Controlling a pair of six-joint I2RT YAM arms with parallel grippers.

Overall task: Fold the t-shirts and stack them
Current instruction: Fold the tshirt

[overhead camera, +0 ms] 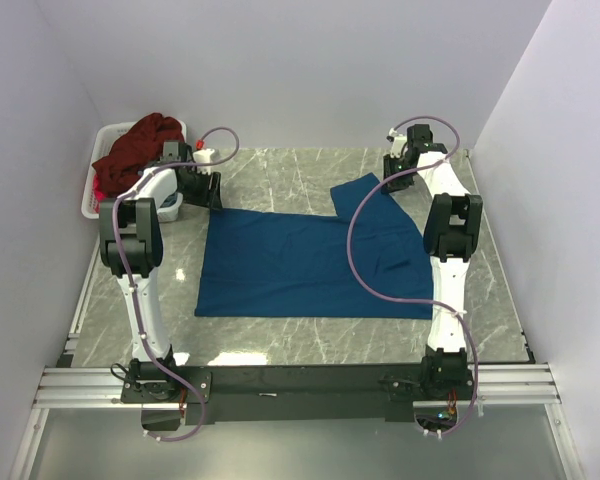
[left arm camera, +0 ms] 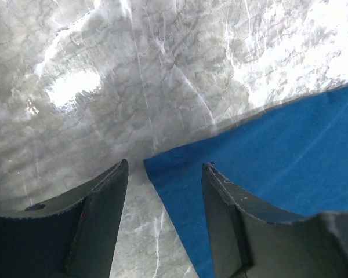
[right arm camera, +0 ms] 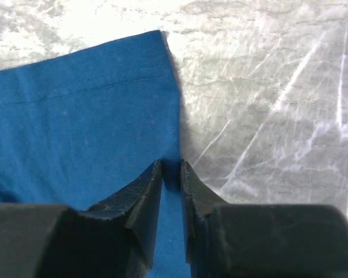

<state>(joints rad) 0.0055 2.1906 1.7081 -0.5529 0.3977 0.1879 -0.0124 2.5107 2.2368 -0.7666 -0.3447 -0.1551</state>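
Left claw [left arm camera: 165, 168] is hanging open with the blue t-shirt [left arm camera: 267, 156] corner lying between its fingers, so it should be dropping and biting past the hem, while right claw [right arm camera: 171, 168] is pinching the sleeve edge between near-shut jaws; no labels or writing showing.

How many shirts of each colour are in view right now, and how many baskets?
blue t-shirt: 1
maroon t-shirt: 1 heap visible, in the basket
white basket: 1
Total: 3
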